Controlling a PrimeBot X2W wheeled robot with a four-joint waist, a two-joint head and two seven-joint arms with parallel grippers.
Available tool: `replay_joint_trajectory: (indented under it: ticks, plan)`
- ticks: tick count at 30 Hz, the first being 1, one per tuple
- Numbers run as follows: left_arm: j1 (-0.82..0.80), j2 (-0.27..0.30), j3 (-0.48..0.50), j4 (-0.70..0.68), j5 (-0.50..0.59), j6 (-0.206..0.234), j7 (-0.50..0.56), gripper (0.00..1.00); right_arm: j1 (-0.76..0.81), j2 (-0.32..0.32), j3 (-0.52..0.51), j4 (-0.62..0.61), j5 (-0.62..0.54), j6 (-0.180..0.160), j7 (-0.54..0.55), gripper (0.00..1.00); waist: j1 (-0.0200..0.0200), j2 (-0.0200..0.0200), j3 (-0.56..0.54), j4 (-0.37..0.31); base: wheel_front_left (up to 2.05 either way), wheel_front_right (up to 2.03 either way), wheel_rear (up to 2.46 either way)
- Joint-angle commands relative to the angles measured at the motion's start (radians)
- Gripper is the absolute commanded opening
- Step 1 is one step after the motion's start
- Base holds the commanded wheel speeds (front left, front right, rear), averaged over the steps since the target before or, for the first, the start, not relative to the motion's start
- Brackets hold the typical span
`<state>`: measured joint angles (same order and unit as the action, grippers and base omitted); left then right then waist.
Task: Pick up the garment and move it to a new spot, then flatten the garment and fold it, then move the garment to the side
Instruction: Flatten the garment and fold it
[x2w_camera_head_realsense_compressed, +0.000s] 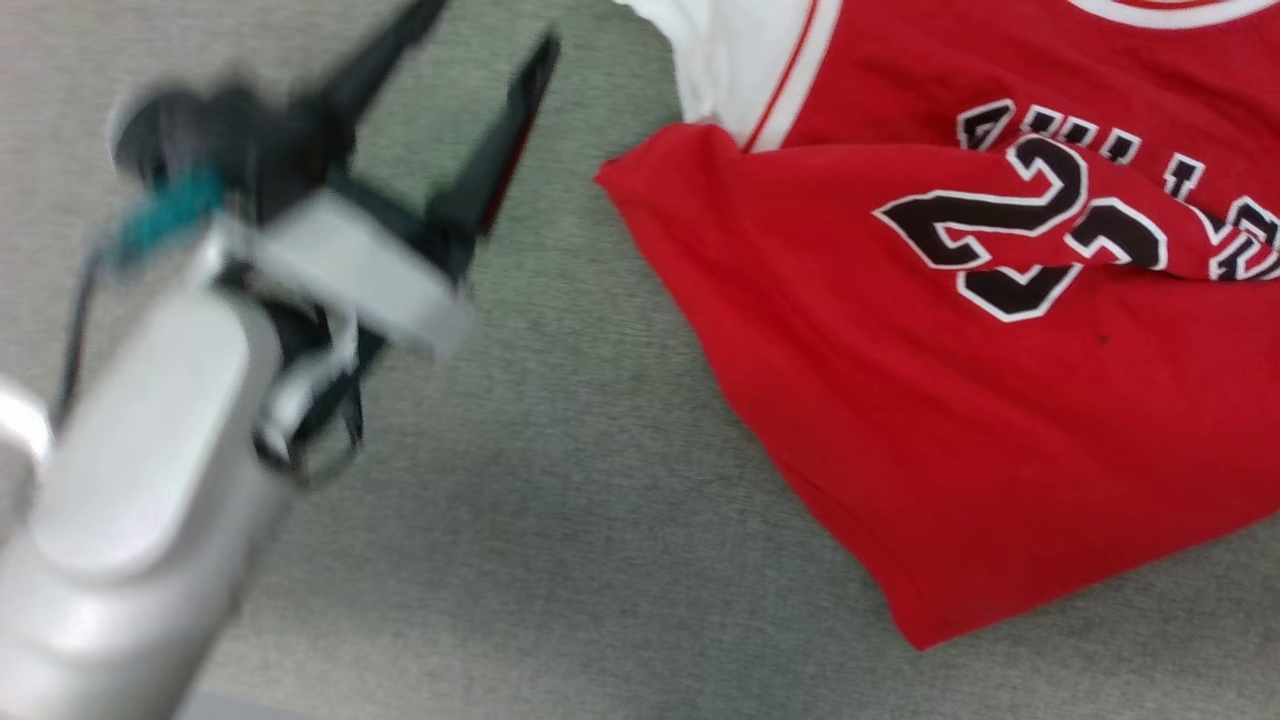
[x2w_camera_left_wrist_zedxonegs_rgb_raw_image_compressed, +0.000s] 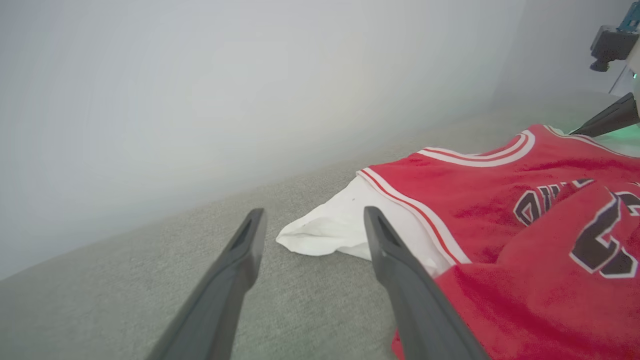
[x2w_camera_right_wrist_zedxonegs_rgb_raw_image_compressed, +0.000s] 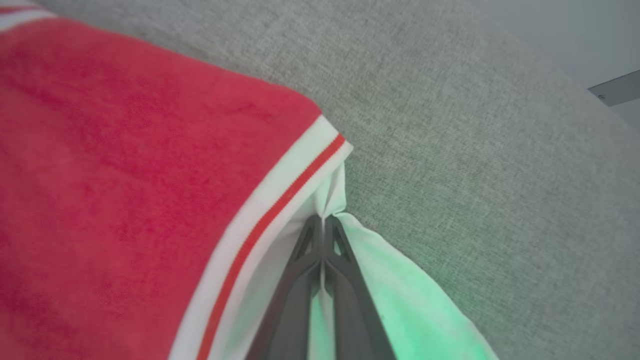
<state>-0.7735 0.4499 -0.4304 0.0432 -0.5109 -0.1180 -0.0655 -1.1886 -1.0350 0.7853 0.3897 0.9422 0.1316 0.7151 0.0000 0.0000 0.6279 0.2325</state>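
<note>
The garment (x2w_camera_head_realsense_compressed: 950, 400), a red shirt with white sleeves and black "23" lettering, lies rumpled on the grey surface at the right of the head view, its lower part folded up over the lettering. My left gripper (x2w_camera_head_realsense_compressed: 480, 60) hovers open to the left of it, nothing between its fingers; in the left wrist view the left gripper (x2w_camera_left_wrist_zedxonegs_rgb_raw_image_compressed: 310, 225) points at the white sleeve (x2w_camera_left_wrist_zedxonegs_rgb_raw_image_compressed: 340, 225) a short way beyond its tips. My right gripper (x2w_camera_right_wrist_zedxonegs_rgb_raw_image_compressed: 323, 220) is shut on the garment's other white sleeve (x2w_camera_right_wrist_zedxonegs_rgb_raw_image_compressed: 400, 300) beside the striped trim. The right gripper's fingers (x2w_camera_left_wrist_zedxonegs_rgb_raw_image_compressed: 607, 120) show at the garment's far shoulder.
A grey fabric-covered surface (x2w_camera_head_realsense_compressed: 560, 520) carries the garment, with bare room to the garment's left and in front. A pale wall (x2w_camera_left_wrist_zedxonegs_rgb_raw_image_compressed: 200, 100) rises behind the surface in the left wrist view.
</note>
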Motion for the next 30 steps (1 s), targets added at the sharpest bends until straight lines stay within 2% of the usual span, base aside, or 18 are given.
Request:
replay_joint_trajectory:
  ticks: [1,7,13,17,23,27,30]
  plan:
    - [-0.071,0.014,-0.024,0.024,-0.027,-0.007,0.054,1.0,0.03,0.025,0.048,0.024,0.001,-0.002,0.007,0.0,0.0,0.0,0.034,-0.041,0.0,0.0,0.0]
    - [-0.436,0.05,-0.248,0.166,-0.297,-0.012,0.416,1.0,-0.048,0.066,0.113,0.004,-0.004,-0.003,-0.009,0.0,0.0,0.0,0.089,-0.097,0.0,0.0,0.0]
    - [-0.689,0.016,-0.392,0.367,-0.489,-0.013,0.663,1.0,-0.119,0.108,0.19,-0.007,0.002,-0.003,-0.027,0.0,0.0,0.0,0.132,-0.145,0.0,0.0,0.0]
    - [-0.787,0.0,-0.451,0.476,-0.542,-0.013,0.746,1.0,-0.16,0.128,0.245,-0.002,0.011,-0.004,-0.038,0.0,0.0,0.0,0.153,-0.166,0.0,0.0,0.0]
    - [-0.853,-0.007,-0.532,0.604,-0.557,-0.013,0.746,1.0,-0.207,0.143,0.325,0.009,0.025,-0.004,-0.054,0.0,0.0,0.0,0.17,-0.187,0.0,0.0,0.0]
    - [-0.841,-0.013,-0.585,0.634,-0.611,-0.013,0.778,1.0,-0.236,0.148,0.369,0.025,0.044,-0.004,-0.069,0.0,0.0,0.0,0.169,-0.193,0.0,0.0,0.0]
    - [-0.829,-0.008,-0.619,0.626,-0.664,-0.014,0.8,0.14,-0.258,0.149,0.392,0.033,0.058,-0.005,-0.091,0.0,0.0,0.0,0.167,-0.195,0.0,0.0,0.0]
